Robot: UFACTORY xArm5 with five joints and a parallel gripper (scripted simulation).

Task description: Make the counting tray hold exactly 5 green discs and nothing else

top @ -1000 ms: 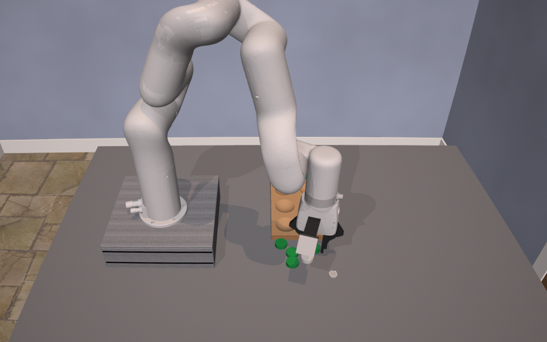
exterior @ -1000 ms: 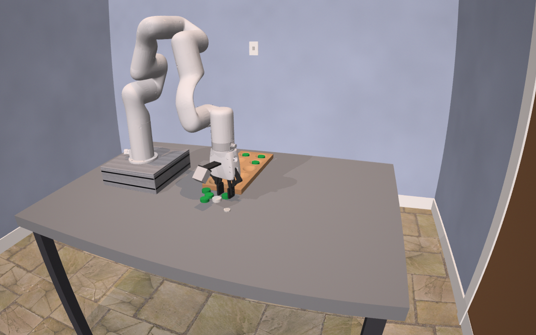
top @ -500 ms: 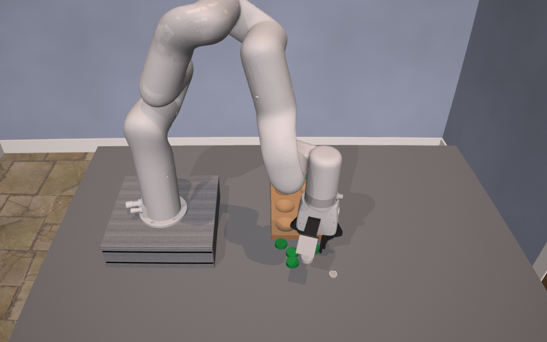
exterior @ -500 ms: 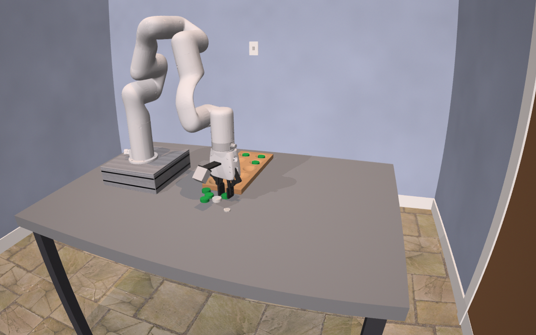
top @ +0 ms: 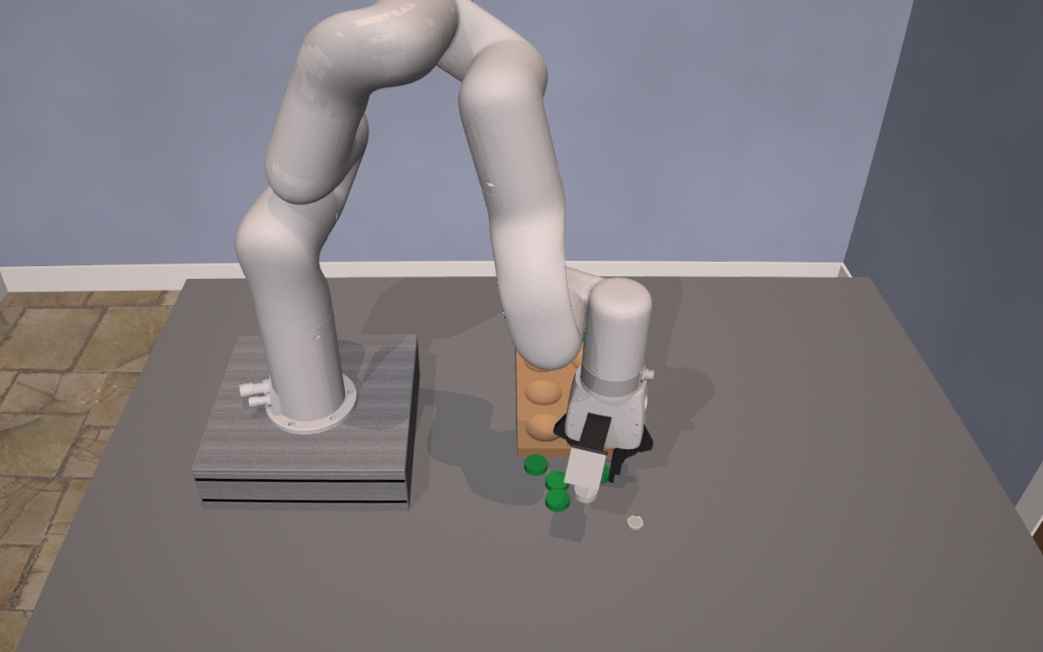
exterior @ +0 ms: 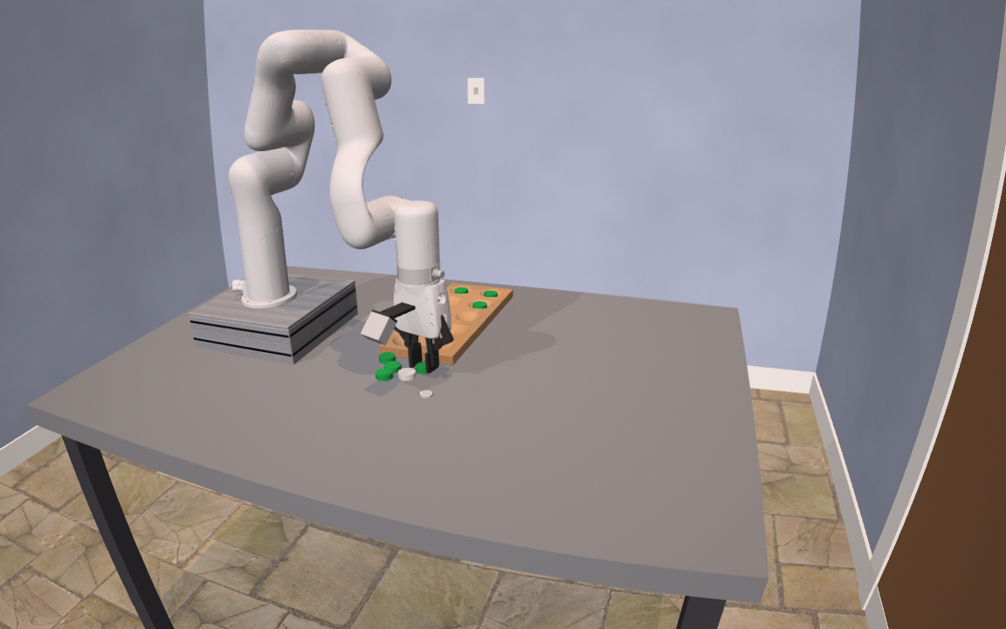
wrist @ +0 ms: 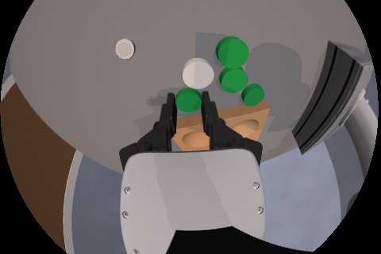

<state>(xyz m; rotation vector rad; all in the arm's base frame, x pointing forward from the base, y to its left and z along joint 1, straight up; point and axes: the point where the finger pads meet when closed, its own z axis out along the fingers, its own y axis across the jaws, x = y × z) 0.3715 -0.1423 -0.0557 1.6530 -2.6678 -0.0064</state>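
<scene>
The orange counting tray (top: 521, 380) (exterior: 483, 321) (wrist: 262, 113) lies flat on the grey table. Three green discs (exterior: 460, 290) (exterior: 490, 293) (exterior: 479, 304) rest in pockets at its far end; the near pockets (top: 543, 393) are empty. My gripper (top: 606, 475) (exterior: 422, 366) (wrist: 188, 101) is down at the table just in front of the tray's near end, shut on a green disc (wrist: 189, 101) (exterior: 420, 367). Three more green discs (top: 535, 464) (top: 556, 480) (top: 558, 500) (wrist: 253, 94) (wrist: 233, 79) (wrist: 232, 51) lie loose to the left of it.
A white disc (wrist: 198, 72) (exterior: 406, 374) lies right in front of the fingers, close to the held disc. A smaller white disc (top: 635, 522) (exterior: 426, 393) (wrist: 125, 49) lies apart to the right. The arm's base block (top: 306, 454) (exterior: 272, 321) stands left of the tray.
</scene>
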